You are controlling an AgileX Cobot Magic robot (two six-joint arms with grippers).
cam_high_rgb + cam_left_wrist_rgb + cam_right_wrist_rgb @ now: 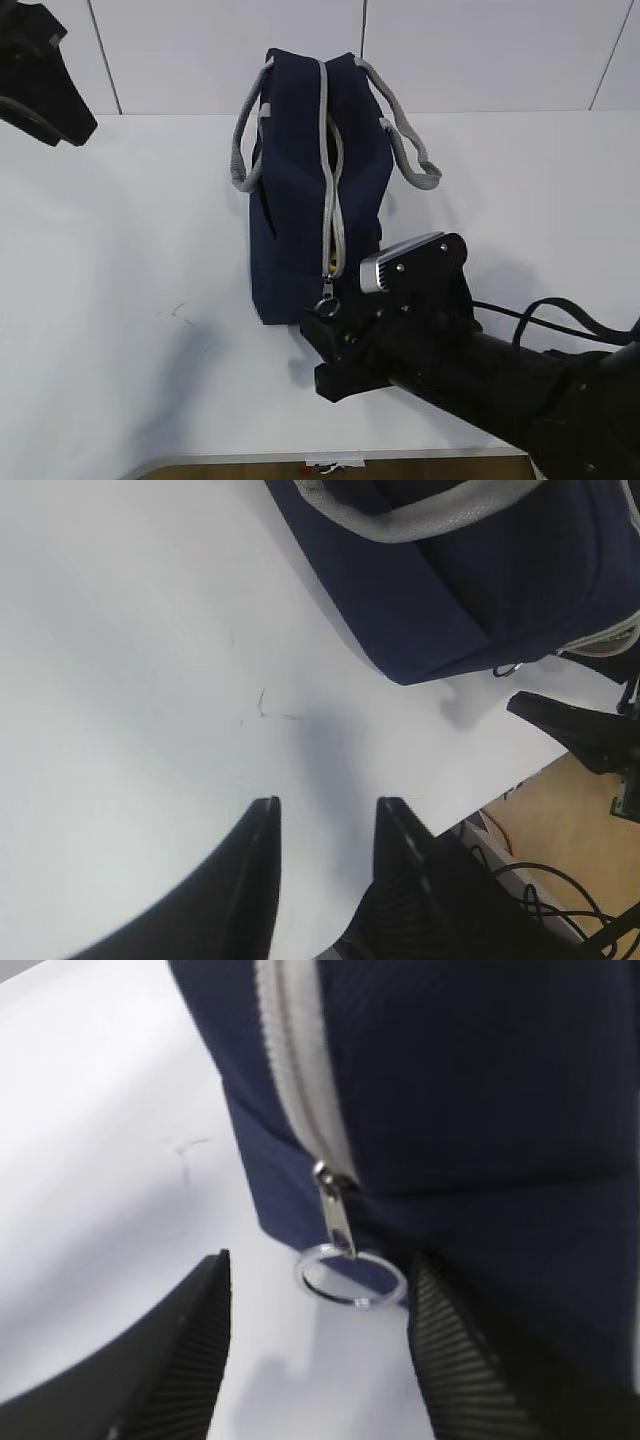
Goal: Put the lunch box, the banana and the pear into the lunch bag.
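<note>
From outside, the navy lunch bag [318, 190] stands mid-table with the right gripper [335, 340] at its zipper end; the left gripper [325, 825] hangs parted over bare table [130, 680]; the right wrist shows wide fingers [190, 1350] flanking the ring pull [350, 1277], untouched.

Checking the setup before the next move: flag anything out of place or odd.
Nothing is spilled or damaged. The lunch bag stands upright, its zipper gaping slightly, with something yellow showing in the gap near the slider. The ring pull hangs between the open right end effector. Faint scuffs mark the table.
</note>
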